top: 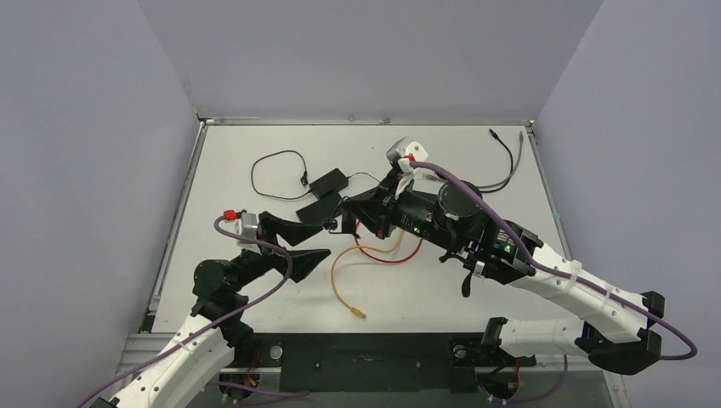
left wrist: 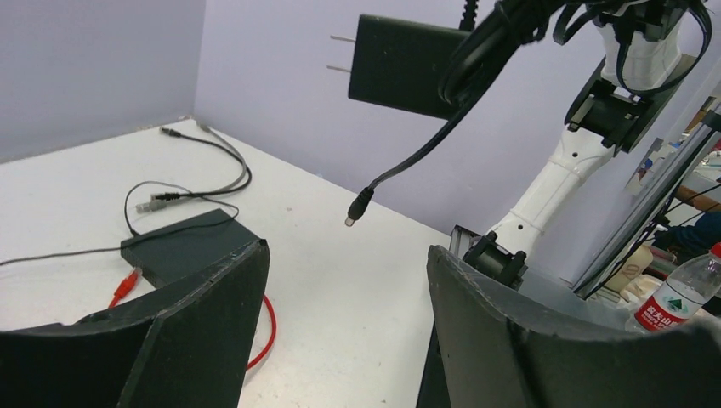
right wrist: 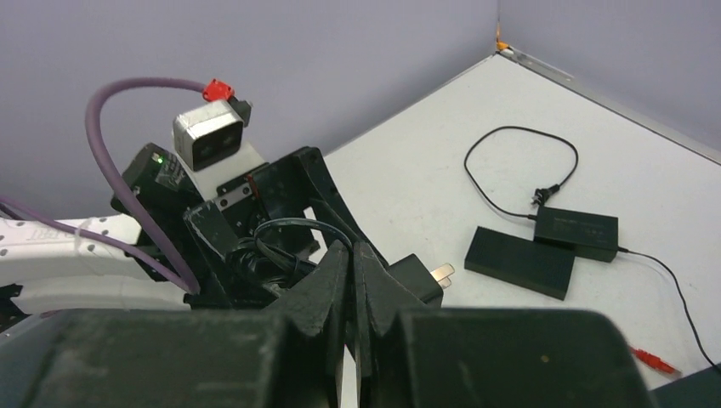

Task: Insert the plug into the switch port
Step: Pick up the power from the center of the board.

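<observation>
Plug (left wrist: 358,206) dangles below adapter (left wrist: 408,64) in right hand (right wrist: 353,255); left hand (left wrist: 346,255) half-hides switch (left wrist: 178,242).

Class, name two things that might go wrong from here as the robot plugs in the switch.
1. The barrel plug dangles free on its cable below the shut right gripper; it may swing and the open left gripper miss it.
2. The red wire beside the switch could snag.
</observation>
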Robot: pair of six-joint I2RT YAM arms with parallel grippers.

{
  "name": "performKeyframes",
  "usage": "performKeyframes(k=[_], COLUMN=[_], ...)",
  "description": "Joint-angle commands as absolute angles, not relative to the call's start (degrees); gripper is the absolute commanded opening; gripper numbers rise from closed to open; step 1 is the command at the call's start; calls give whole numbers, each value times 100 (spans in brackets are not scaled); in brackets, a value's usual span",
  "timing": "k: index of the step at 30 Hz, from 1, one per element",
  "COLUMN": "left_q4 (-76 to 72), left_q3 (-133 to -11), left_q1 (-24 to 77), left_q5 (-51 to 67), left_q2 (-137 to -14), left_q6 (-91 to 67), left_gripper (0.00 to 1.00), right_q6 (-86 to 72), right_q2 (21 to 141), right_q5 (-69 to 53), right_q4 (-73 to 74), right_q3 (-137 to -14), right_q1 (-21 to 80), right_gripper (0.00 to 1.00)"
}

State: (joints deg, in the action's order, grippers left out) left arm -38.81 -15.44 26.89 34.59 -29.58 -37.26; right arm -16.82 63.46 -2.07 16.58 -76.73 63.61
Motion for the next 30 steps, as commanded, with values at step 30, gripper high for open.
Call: performKeyframes(k=[30], left_q4=[-5707], left_q3=[-1250], left_q1=[3178], left_q5=[2798], left_q2=[-3158], left_q6=[-2883], left_gripper=[56], right_q6=[-2533], right_q2=[7727], right_q5=[-562], right_q4=[649], right_q3=[-9375], right_q1=[6849], right_gripper=[0])
